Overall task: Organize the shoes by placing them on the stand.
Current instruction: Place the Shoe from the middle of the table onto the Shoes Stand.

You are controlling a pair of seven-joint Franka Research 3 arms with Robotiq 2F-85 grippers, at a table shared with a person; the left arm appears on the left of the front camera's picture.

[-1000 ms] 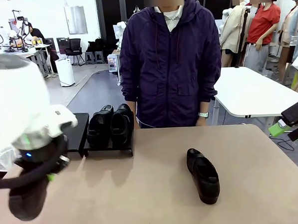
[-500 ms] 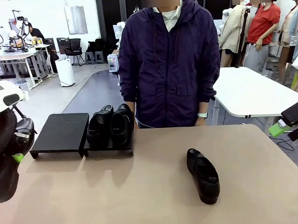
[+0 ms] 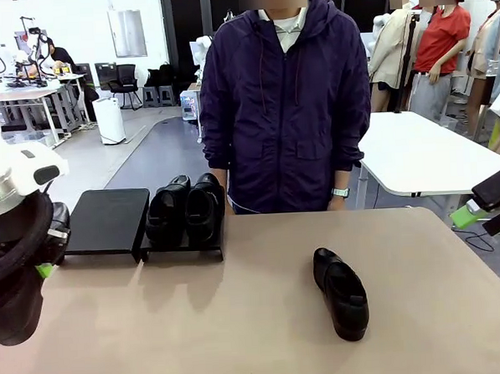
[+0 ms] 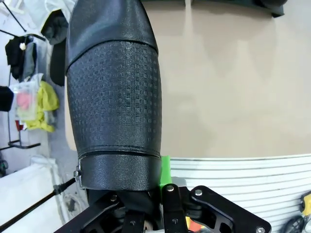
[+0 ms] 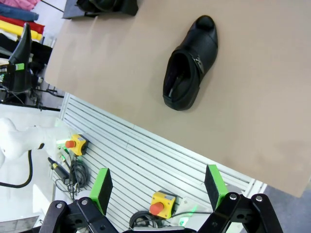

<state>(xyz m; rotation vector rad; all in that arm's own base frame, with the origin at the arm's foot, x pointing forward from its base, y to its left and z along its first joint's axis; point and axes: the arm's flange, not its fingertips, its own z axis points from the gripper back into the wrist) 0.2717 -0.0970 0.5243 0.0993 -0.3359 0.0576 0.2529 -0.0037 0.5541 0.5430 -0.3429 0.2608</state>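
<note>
My left gripper [image 3: 38, 267] is shut on a black glossy shoe [image 3: 15, 310] and holds it above the table's near left corner. In the left wrist view that shoe's textured upper [image 4: 114, 97] rises from between the gripper's [image 4: 148, 196] fingers. The low black stand [image 3: 109, 221] sits at the far left; its left panel is bare, and its right panel carries two shoes [image 3: 184, 210] side by side. Another shoe [image 3: 341, 293] [image 5: 190, 63] lies on the table right of centre. My right gripper [image 5: 158, 187] hangs open off the table's near right side, well short of that shoe.
A person in a purple jacket [image 3: 284, 110] stands at the table's far edge, arms down. The tan table [image 3: 240, 321] is bare between the stand and the lone shoe. A control box with red buttons [image 5: 160, 206] lies below the near edge.
My left arm, still holding the shoe, has swung left out of the camera's foreground, uncovering the stand's left panel. The right arm and the other shoes have not moved.
</note>
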